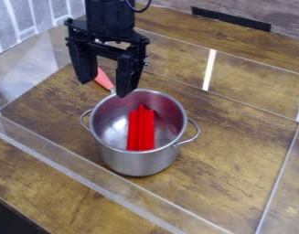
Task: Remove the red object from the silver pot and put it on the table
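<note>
Steel catches the light at frame centre, where the silver pot [139,132] stands on the bench [225,196]. The red object [142,127] lies inside it, slanting up the far wall. Above the pot's upper-left rim hangs the tool [110,78], jaws wide apart, gripping nothing.

Red object [142,127] inside silver pot [139,151]

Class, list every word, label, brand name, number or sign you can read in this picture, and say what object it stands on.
None: no readable text shows on the silver pot, the red object, the end effector or the table.
</note>
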{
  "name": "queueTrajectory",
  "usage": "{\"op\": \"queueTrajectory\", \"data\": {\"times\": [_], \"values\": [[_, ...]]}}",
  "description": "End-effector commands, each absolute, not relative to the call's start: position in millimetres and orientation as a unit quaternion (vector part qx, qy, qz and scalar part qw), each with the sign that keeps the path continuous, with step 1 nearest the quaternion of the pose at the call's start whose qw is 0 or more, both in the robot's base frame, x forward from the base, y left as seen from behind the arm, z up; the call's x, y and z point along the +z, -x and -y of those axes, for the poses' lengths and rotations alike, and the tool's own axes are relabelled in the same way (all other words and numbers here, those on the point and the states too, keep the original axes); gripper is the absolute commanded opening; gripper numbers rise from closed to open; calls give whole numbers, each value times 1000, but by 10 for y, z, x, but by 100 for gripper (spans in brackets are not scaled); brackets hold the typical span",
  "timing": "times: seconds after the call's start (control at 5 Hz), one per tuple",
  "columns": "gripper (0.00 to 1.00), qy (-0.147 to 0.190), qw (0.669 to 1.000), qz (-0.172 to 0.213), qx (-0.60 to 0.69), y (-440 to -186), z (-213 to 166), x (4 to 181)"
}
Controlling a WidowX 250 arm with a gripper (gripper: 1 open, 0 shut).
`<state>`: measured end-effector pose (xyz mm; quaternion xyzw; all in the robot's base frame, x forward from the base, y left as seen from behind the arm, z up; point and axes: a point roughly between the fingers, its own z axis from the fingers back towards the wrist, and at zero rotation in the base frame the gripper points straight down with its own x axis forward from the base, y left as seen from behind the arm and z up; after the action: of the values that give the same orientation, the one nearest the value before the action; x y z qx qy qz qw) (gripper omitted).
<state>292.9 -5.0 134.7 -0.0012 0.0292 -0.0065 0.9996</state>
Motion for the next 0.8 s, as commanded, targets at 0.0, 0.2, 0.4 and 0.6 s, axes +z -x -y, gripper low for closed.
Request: {"op": "queueTrajectory", "data": {"times": [0.0, 0.2, 0.4, 0.6], "values": [[100, 5, 999, -33, -7, -2955, 82, 1244], [100, 9, 1000, -29, -7, -3011, 142, 1138], [100, 13, 1000, -23, -11, -3087, 206, 1033], [100, 16, 1000, -19, -13, -3130, 268, 917]]}}
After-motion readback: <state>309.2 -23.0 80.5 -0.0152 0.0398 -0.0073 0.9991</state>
